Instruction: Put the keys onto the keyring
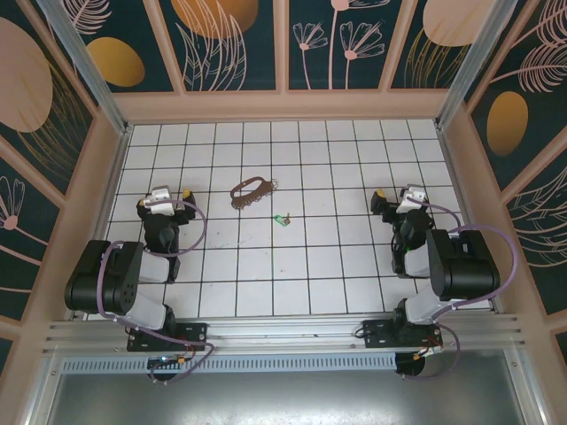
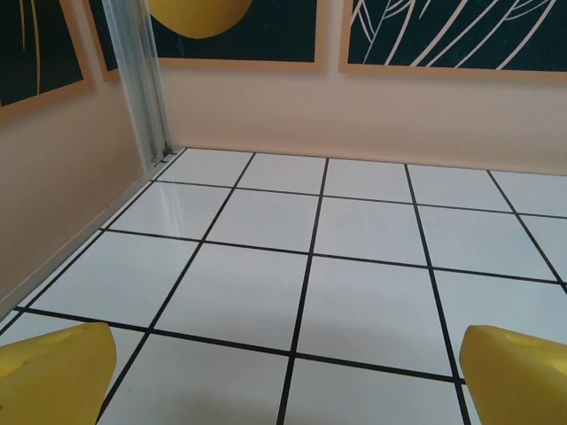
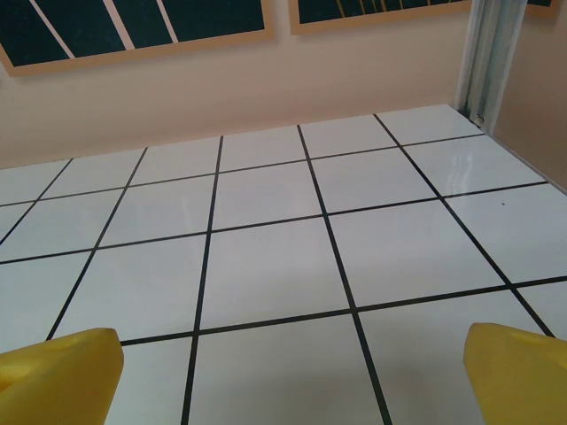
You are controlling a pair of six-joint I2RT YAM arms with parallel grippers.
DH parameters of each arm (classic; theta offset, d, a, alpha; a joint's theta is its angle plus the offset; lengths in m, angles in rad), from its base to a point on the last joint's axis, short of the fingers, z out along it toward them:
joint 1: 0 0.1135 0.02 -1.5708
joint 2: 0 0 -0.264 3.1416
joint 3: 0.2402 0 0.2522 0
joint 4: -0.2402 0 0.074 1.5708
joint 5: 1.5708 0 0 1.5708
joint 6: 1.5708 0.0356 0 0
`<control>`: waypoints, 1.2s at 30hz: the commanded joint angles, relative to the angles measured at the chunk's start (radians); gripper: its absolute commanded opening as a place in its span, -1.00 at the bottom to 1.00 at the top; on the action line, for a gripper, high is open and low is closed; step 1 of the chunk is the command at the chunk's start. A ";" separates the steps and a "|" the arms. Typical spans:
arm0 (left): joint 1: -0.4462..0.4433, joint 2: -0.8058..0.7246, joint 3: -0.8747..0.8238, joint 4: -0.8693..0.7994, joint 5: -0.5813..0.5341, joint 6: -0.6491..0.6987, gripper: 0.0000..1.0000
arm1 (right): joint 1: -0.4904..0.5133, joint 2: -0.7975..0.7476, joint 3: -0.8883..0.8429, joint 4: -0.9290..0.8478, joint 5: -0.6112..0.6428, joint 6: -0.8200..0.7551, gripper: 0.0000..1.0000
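Left claw (image 1: 165, 197): wide open, nothing held. In its wrist view the yellow fingertips (image 2: 55, 376) sit at the bottom corners w/ bare white tile btwn them. Right claw (image 1: 400, 197): same, spread wide and empty, its fingertips (image 3: 58, 376) far apart over bare tile. Both hang low over the tabletop (image 1: 337, 266), each in front of its own base, neither touching a task item.

Outward from there, taking the keyring (image 1: 252, 191) as ref: it's a brown strap loop lying flat near mid-tabletop. Long axis runs approx left-right, slightly tipped, w/ the silvery metal bits along the long edge nearer the arm bases. The keys (image 1: 283, 218), a tiny green-headed piece, lie just beside the keyring on its right, a bit nearer the arm bases. They're apart from it, not touching. Key's own axis is too small to read.

Left claw is left of the keyring at about the same depth, and is clearly the closer arm to it. Right claw is well right of the keyring. The keys sit roughly midway btwn the two claws, w/ no real edge either way.

Judgement: task not started, key off the ring. Prob split is left claw pinning the strap end and right claw coming in leftward for the key, toward the metal-bit edge. The key is thin and flat on tile, so it's a fiddly pinch and could skid.
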 commanded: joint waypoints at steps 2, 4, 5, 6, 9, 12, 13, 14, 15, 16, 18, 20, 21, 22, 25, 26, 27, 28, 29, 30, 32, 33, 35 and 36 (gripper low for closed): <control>0.007 0.000 0.013 0.020 0.015 0.000 0.97 | -0.004 0.001 0.006 0.041 0.013 0.006 0.98; 0.007 0.000 0.013 0.020 0.015 0.000 0.98 | -0.006 0.001 0.008 0.037 0.013 0.008 0.98; 0.007 0.000 0.013 0.020 0.015 0.000 0.97 | -0.007 0.002 0.009 0.038 0.013 0.008 0.98; 0.008 -0.001 0.013 0.020 0.015 0.001 0.97 | -0.007 0.001 0.008 0.038 0.013 0.009 0.98; 0.007 0.001 0.013 0.020 0.015 0.001 0.98 | -0.008 0.001 0.008 0.036 0.012 0.009 0.98; 0.007 0.001 0.016 0.018 0.015 0.001 0.98 | -0.010 0.001 0.008 0.036 0.013 0.010 0.98; 0.008 0.002 0.018 0.016 0.014 -0.001 0.98 | -0.010 0.000 0.009 0.036 0.013 0.009 0.98; 0.009 0.002 0.022 0.009 0.001 -0.007 0.97 | -0.010 0.000 0.008 0.038 0.013 0.009 0.98; 0.009 0.002 0.021 0.011 -0.001 -0.007 0.98 | -0.010 0.000 0.007 0.040 0.013 0.009 0.98; 0.009 0.001 0.017 0.015 -0.002 -0.007 0.97 | -0.010 0.001 0.008 0.038 0.013 0.009 0.98; 0.009 0.001 0.015 0.019 -0.004 -0.008 0.98 | -0.010 0.000 0.007 0.038 0.013 0.010 0.98; 0.009 0.001 0.015 0.019 -0.003 -0.008 0.98 | -0.010 0.002 0.009 0.038 0.013 0.009 0.98; 0.009 0.002 0.015 0.020 -0.004 -0.007 0.98 | -0.009 0.001 0.009 0.037 0.013 0.009 0.98; 0.008 0.001 0.014 0.019 -0.004 -0.007 0.97 | -0.008 0.001 0.009 0.035 0.013 0.009 0.98; 0.009 0.001 0.015 0.019 -0.003 -0.008 0.98 | -0.013 -0.001 0.012 0.030 0.012 0.014 0.98; 0.009 0.001 0.016 0.019 -0.004 -0.007 0.98 | -0.014 0.000 0.011 0.030 0.013 0.013 0.98; 0.009 0.002 0.019 0.015 -0.002 -0.008 0.97 | -0.016 0.000 0.010 0.031 0.013 0.015 0.98; 0.010 0.004 0.023 0.009 0.000 -0.010 0.98 | -0.015 0.000 0.011 0.031 0.013 0.015 0.98; 0.012 0.005 0.024 0.005 0.002 -0.012 0.98 | -0.016 0.000 0.011 0.030 0.013 0.015 0.98; 0.014 0.004 0.025 0.002 0.005 -0.014 0.98 | -0.016 -0.001 0.012 0.029 0.013 0.015 0.98; 0.016 0.004 0.025 0.000 0.007 -0.015 0.98 | -0.015 -0.001 0.012 0.028 0.013 0.013 0.98; 0.017 0.005 0.025 0.002 0.008 -0.016 0.98 | -0.014 0.000 0.013 0.028 0.013 0.014 0.98; 0.016 0.004 0.023 0.005 0.007 -0.015 0.98 | -0.012 0.000 0.013 0.028 0.013 0.012 0.98; 0.016 0.002 0.023 0.005 0.007 -0.015 0.98 | -0.011 0.000 0.011 0.028 0.013 0.012 0.98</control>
